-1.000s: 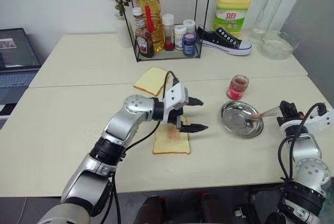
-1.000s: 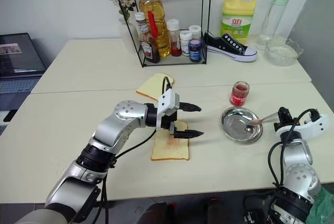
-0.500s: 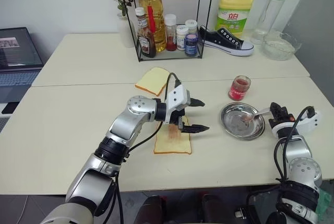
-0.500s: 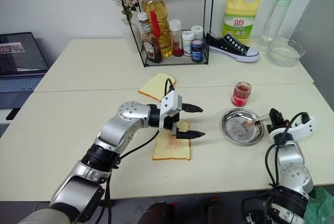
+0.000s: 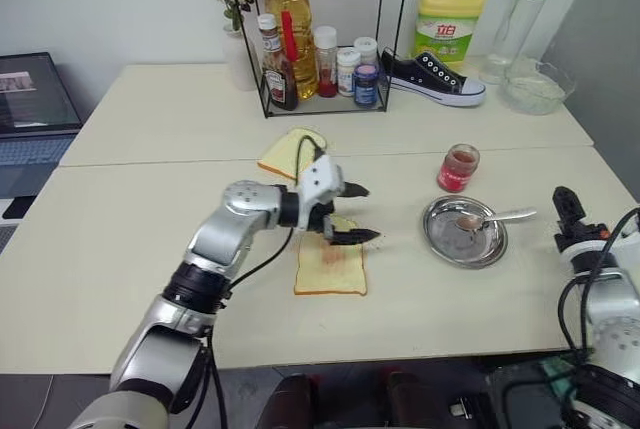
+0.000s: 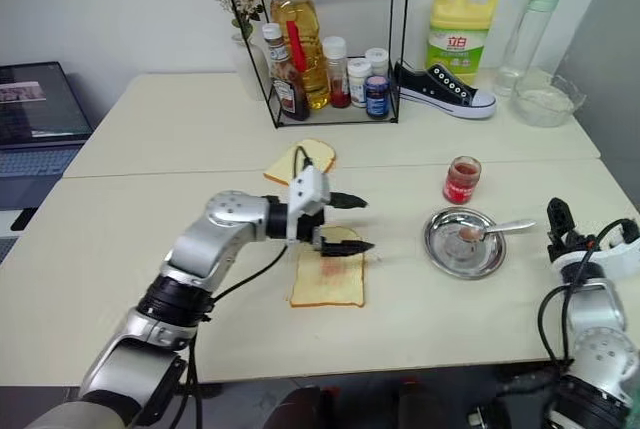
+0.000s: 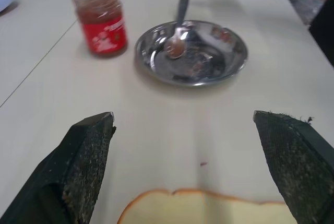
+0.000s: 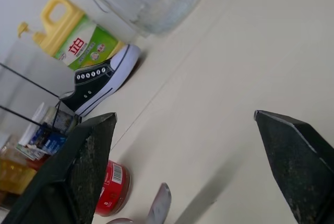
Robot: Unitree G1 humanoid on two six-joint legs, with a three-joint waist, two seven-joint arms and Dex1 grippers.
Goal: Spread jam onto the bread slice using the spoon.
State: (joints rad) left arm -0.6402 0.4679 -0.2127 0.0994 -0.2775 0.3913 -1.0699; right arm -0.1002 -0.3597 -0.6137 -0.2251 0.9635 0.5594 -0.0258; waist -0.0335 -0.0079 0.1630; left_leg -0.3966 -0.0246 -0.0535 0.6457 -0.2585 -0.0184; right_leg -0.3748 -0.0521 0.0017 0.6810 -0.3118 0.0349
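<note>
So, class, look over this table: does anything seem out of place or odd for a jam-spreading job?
Yes: a black sneaker lies on the table beside the condiment rack and the yellow detergent jug, neither fit for a food table. Otherwise the spoon rests in the steel dish.

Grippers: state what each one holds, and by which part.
Nothing is held. The left gripper is open above the bread slice; the right gripper is open, and the spoon lies in the dish.

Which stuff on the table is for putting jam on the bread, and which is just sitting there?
For the job: bread slice with jam smeared on it, spoon, steel dish, jam jar.

Just lying about: sneaker, detergent jug, bottle rack, second bread slice, laptop.
</note>
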